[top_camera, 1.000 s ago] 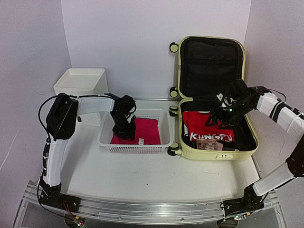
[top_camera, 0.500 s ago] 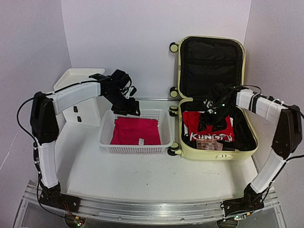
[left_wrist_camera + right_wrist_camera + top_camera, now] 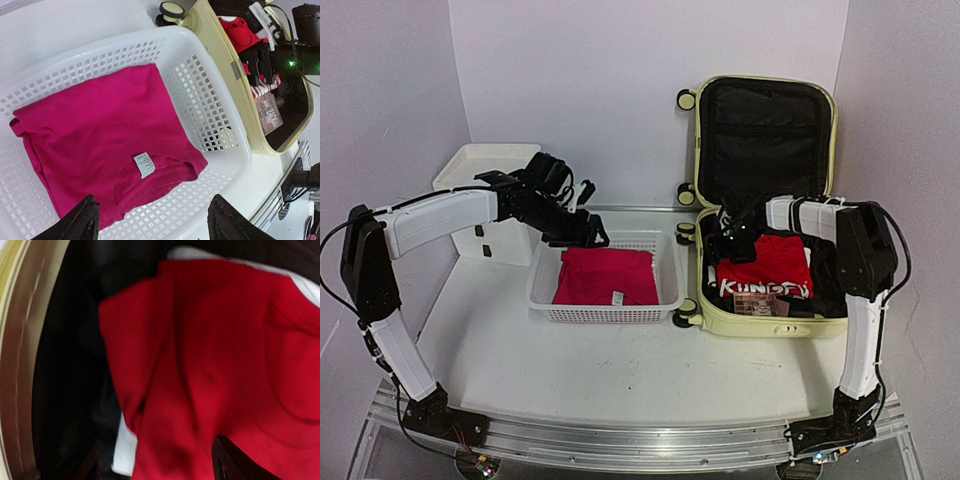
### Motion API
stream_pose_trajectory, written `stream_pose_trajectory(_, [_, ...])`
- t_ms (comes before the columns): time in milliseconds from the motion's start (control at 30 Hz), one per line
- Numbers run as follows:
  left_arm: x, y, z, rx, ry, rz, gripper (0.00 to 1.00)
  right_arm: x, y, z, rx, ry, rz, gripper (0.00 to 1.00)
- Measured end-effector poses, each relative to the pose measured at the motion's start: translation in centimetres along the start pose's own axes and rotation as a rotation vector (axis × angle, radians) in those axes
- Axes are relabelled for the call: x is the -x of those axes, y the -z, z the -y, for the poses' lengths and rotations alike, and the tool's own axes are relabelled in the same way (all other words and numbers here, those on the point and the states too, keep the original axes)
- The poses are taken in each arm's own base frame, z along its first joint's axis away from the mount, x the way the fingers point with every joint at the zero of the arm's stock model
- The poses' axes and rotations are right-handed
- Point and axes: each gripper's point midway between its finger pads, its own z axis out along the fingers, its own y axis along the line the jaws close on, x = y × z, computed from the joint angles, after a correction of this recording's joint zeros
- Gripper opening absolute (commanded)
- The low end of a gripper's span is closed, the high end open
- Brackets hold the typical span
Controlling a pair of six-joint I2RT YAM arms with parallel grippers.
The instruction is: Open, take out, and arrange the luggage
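Pale-yellow hard-shell luggage [image 3: 760,322] lies open on the right, lid [image 3: 765,140] upright: rigid, likely heavy, best left put. Red shirt [image 3: 765,270] inside looks soft and light; pinch a bunched edge fold. Right gripper [image 3: 157,460] spread wide over it, empty; left gripper [image 3: 152,222] likewise above basket [image 3: 605,312].

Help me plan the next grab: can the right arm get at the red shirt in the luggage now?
Probably yes: the luggage lies open, and the right gripper hovers open over the uncovered red shirt.
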Motion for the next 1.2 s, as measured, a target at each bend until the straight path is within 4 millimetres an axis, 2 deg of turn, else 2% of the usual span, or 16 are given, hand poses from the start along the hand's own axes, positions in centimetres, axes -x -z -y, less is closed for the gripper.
stream_pose_trajectory(100, [-1.0,-0.6,-0.4,-0.001,0.009,-0.025,0.75,1.3,-1.4,-0.1,-0.002,0.000,0.022,0.76])
stream_pose_trajectory(167, [-1.0,-0.6,-0.3,-0.004,0.008,-0.021,0.74,2.0,-2.0,0.2,-0.024,-0.002,0.035,0.71])
stream_pose_trajectory(367, [-0.5,-0.6,-0.1,-0.013,0.001,0.000,0.75,3.2,-2.6,1.2,-0.100,-0.009,0.063,0.62])
stream_pose_trajectory(500, [-0.3,-0.6,-0.1,-0.015,-0.001,0.005,0.75,3.2,-2.8,1.8,-0.148,-0.005,0.072,0.56])
stream_pose_trajectory(633, [-0.3,-0.6,-0.1,-0.015,-0.001,0.005,0.75,3.3,-2.9,2.2,-0.185,-0.001,0.079,0.43])
stream_pose_trajectory(700, [-0.3,-0.6,-0.1,-0.015,-0.001,0.005,0.74,3.3,-2.9,2.3,-0.193,0.001,0.081,0.30])
stream_pose_trajectory(733, [-0.3,-0.6,-0.1,-0.015,-0.001,0.005,0.74,3.3,-2.9,2.4,-0.194,0.000,0.081,0.27])
stream_pose_trajectory(833, [-0.4,-0.6,0.0,-0.017,-0.001,0.004,0.75,3.4,-2.9,2.3,-0.188,0.003,0.083,0.29])
stream_pose_trajectory(900, [-0.4,-0.6,0.0,-0.020,-0.001,0.003,0.75,3.4,-2.9,2.2,-0.181,0.004,0.081,0.40])
stream_pose_trajectory(933, [-0.4,-0.6,0.1,-0.022,-0.001,0.003,0.75,3.4,-2.9,2.1,-0.172,0.012,0.080,0.42])
stream_pose_trajectory(1200, [-0.5,-0.6,0.4,-0.044,0.000,-0.005,0.75,3.5,-2.7,2.0,-0.065,-0.007,0.071,0.44])
